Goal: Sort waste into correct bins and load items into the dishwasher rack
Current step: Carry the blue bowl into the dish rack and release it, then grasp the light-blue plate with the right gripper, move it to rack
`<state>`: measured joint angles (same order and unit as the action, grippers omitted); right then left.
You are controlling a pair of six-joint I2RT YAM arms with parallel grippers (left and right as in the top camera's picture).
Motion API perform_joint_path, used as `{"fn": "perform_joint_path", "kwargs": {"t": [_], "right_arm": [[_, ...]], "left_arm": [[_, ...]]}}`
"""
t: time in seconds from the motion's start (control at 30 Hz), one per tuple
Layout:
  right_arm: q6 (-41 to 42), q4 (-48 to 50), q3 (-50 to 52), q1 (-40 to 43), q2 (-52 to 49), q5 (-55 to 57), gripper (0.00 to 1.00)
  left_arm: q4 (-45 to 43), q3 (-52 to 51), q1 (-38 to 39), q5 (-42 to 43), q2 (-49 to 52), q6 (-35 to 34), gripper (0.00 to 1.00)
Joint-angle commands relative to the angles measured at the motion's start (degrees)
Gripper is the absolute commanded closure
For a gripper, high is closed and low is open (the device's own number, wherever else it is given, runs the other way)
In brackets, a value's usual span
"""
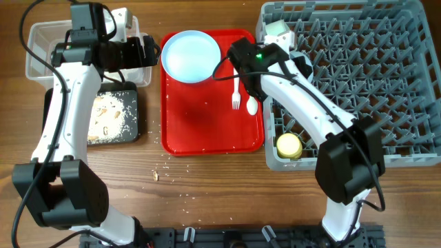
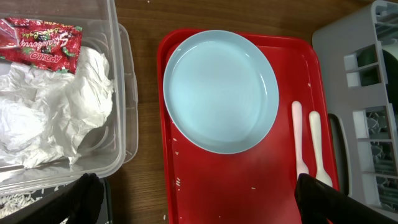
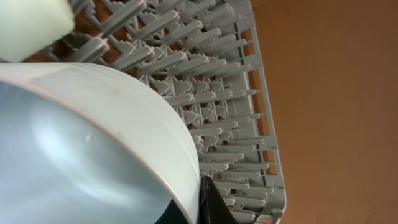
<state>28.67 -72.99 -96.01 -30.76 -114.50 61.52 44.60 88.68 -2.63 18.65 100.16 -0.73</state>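
The pale blue plate lies on the red serving tray, with the white fork and spoon to its right; all three also show in the left wrist view: plate, fork, spoon. My left gripper hovers open and empty between the clear tub and the plate. The tub holds the red wrapper and the white napkin. My right gripper is shut on the rim of a pale blue bowl, over the grey rack. A pale white cup and the yellow cup sit in the rack.
The black tray in front of the tub holds beige food scraps. Crumbs lie on the wooden table in front of the red tray. The rack's upright pegs stand close behind the held bowl.
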Motion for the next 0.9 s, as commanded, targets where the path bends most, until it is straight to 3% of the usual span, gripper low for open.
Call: {"fn": "perform_joint_path", "kwargs": {"t": [0.0,0.13,0.3,0.6,0.87], "right_arm": [[0.0,-0.17,0.04,-0.52,-1.4,-4.24,0.96],[3.37,-3.58,0.02,-0.46,-1.4,12.63,0.96],[3.28,-2.23,0.02,-0.46,-1.4,21.66,0.95],[-3.41,6.38,2.23,-0.13,-1.46,18.95,0.96],[-4.66,14.23,14.1,0.09,-1.46,21.62,0.96]], "left_arm": [[-0.15,0.81,0.22,-0.33,-0.61,0.28,0.0],[-0.15,0.81,0.22,-0.33,-0.61,0.28,0.0],[-0.15,0.81,0.22,-0.33,-0.61,0.28,0.0],[-0.15,0.81,0.22,-0.31,-0.61,0.28,0.0],[-0.15,0.81,0.22,-0.33,-0.61,0.28,0.0]]}}
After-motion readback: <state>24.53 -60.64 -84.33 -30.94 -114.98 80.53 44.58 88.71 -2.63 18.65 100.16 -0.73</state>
